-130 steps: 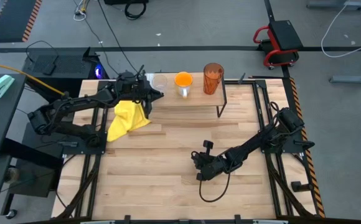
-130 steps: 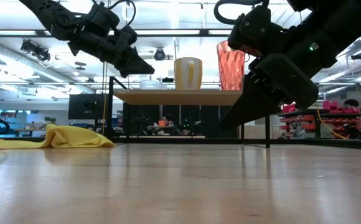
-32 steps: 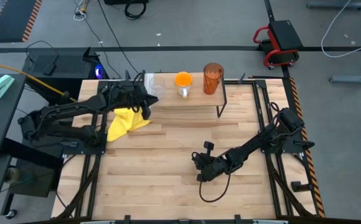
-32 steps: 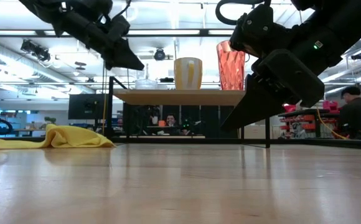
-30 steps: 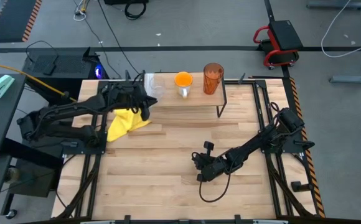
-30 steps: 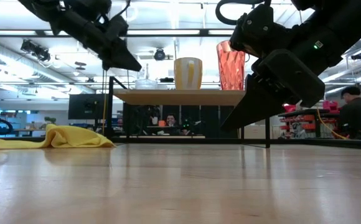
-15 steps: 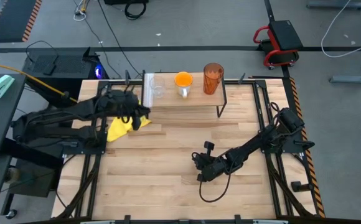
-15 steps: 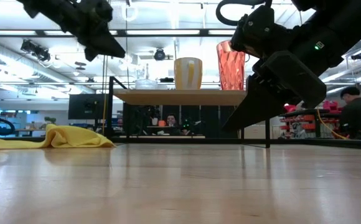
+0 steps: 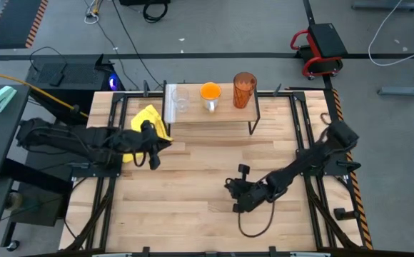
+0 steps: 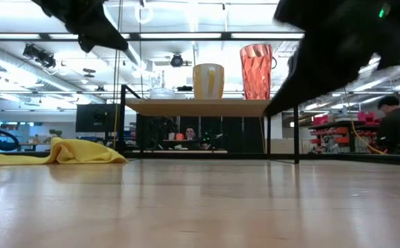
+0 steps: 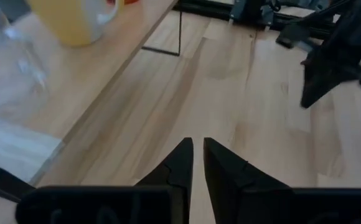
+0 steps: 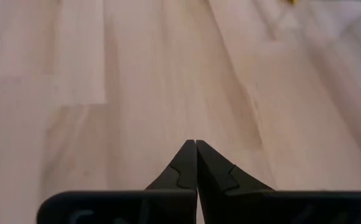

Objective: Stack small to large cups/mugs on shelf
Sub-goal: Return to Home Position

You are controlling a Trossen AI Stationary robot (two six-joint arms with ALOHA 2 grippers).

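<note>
Three cups stand in a row on the shelf [image 9: 214, 114]: the clear glass cup [image 9: 181, 98] at its left end, the orange mug [image 9: 210, 93] in the middle, and the amber tumbler [image 9: 244, 89] at the right. The low view shows the same row: glass cup [image 10: 163, 92], mug [image 10: 208, 81], tumbler [image 10: 256, 71]. My left gripper [image 9: 157, 153] hovers left of the shelf near the yellow cloth, its fingers [image 11: 187, 158] almost together and holding nothing. My right gripper [image 9: 237, 207] hangs over the table's near middle, shut [image 12: 196, 144] and empty.
A yellow cloth [image 9: 148, 123] lies crumpled on the table just left of the shelf, partly under my left arm. The shelf stands on thin black legs [image 10: 296, 134] at the table's far edge. Bare wood [image 9: 193, 178] stretches between the two grippers. People show in the room behind.
My left gripper has drawn back from the glass cup's end of the shelf, toward the table's left and near side, and now hangs beside the yellow cloth. My right arm has shifted a little toward the near edge. The glass cup has shifted slightly left; the other cups have stayed in place.
</note>
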